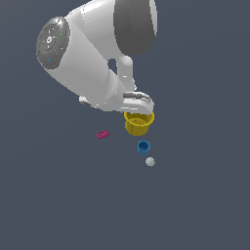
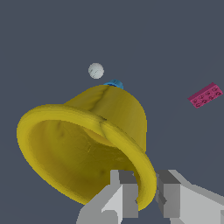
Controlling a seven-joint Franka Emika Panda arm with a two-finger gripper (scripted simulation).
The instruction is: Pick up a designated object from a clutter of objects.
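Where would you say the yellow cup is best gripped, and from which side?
By its rim wall, from above: the yellow cup stands mouth-up, too wide to span, so one finger goes inside, the other outside, as the gripper sits now.

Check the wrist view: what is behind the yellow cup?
Behind the yellow cup, the blue cup shows only as a sliver over its wall; the rest is covered. The white ball sits farther back, fully visible.

a yellow cup (image 1: 139,123) with tapered walls and a wide flared rim, upright, mouth open upward. a smaller blue cup (image 1: 143,147) sits near it at five o'clock in the exterior view.
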